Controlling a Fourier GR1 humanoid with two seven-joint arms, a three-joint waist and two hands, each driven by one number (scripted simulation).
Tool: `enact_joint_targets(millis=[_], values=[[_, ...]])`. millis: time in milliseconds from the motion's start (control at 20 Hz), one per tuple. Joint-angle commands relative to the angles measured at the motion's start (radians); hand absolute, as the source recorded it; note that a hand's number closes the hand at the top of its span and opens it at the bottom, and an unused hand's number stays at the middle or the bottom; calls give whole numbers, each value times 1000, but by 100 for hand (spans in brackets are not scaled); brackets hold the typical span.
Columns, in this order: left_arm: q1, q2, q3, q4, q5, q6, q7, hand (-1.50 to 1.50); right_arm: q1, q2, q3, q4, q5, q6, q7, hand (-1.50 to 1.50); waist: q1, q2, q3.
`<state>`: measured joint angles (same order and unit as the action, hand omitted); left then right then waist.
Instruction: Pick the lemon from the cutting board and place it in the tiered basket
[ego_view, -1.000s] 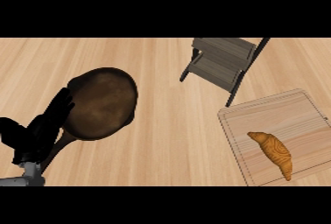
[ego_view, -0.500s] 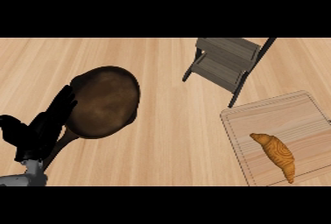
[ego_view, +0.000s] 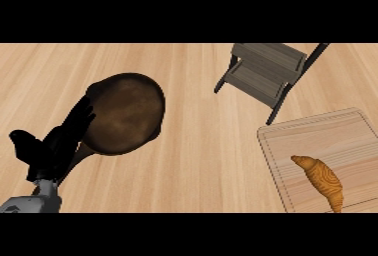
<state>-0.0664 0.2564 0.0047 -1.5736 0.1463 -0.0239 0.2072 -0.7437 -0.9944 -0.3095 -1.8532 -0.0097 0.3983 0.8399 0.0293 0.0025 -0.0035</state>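
No lemon that I can see, just one croissant (ego_view: 319, 181) lying on the cutting board (ego_view: 325, 132), toward its near edge. So nothing's done yet: pickup and drop are both left. One tiered basket (ego_view: 266, 75) sits just beyond the board, and one dark round pan (ego_view: 125, 112) well to its left. One left hand (ego_view: 55, 145) rests there, fingers straight, holding nothing. Right hand's out of view.

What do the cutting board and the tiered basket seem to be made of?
Cutting board: pale wood with a matte finish, judging by its grain lines. Tiered basket: greyish plank-like shelves, probably wood, on thin black posts, perhaps metal.
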Motion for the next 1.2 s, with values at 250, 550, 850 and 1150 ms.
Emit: enact_joint_targets(millis=[250,550,850,1150], values=[[-15,-4,12,-6,9,-17,24,0,-377,156,332,193,142,-111,151,150,5,1,0],[8,35,46,-44,33,-57,23,0,-505,308,425,388,258,-151,159,150,9,-1,1],[16,-19,-2,-35,-25,-13,33,0,-560,364,421,554,316,-146,112,150,-7,0,2],[13,-2,59,-17,21,-47,28,0,-548,431,433,568,383,-155,91,150,-18,-3,3]])
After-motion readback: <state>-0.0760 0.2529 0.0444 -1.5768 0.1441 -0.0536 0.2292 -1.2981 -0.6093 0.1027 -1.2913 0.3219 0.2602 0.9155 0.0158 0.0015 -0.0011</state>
